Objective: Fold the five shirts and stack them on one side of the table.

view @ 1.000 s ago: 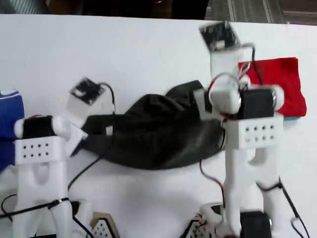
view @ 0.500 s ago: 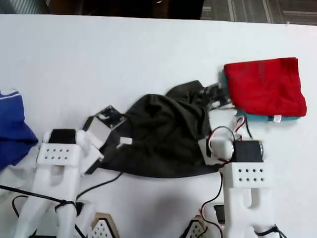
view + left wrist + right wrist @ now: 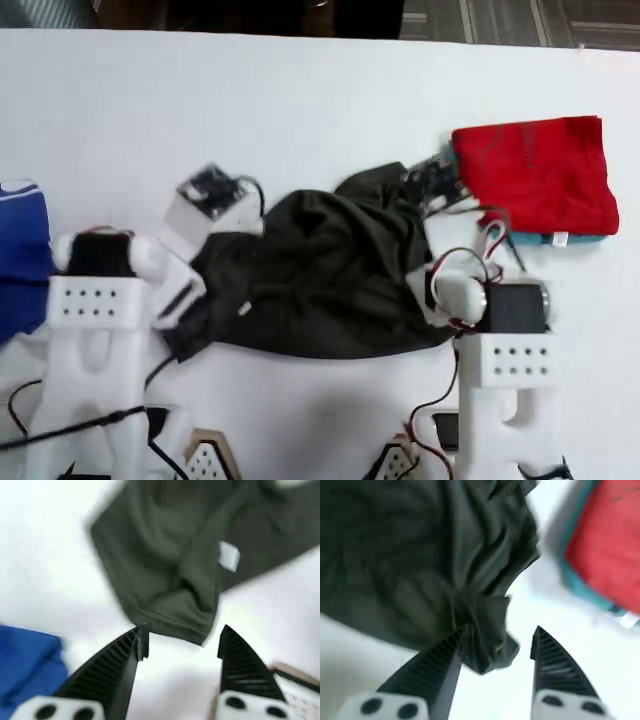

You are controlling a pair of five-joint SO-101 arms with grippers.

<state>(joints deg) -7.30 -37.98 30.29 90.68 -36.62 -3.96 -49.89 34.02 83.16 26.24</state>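
Sprawling on white table (image 3: 300,90) | dark shirt (image 3: 320,270) | floor (image 3: 500,18) behind

Lighting's bright and flat over here, looks like it comes from overhead. The white table (image 3: 300,100) nearly blows out in the high view, with just soft grey shadows along its near edge. The dark shirt (image 3: 320,270) reads murky, folds barely showing. Room behind is dim.
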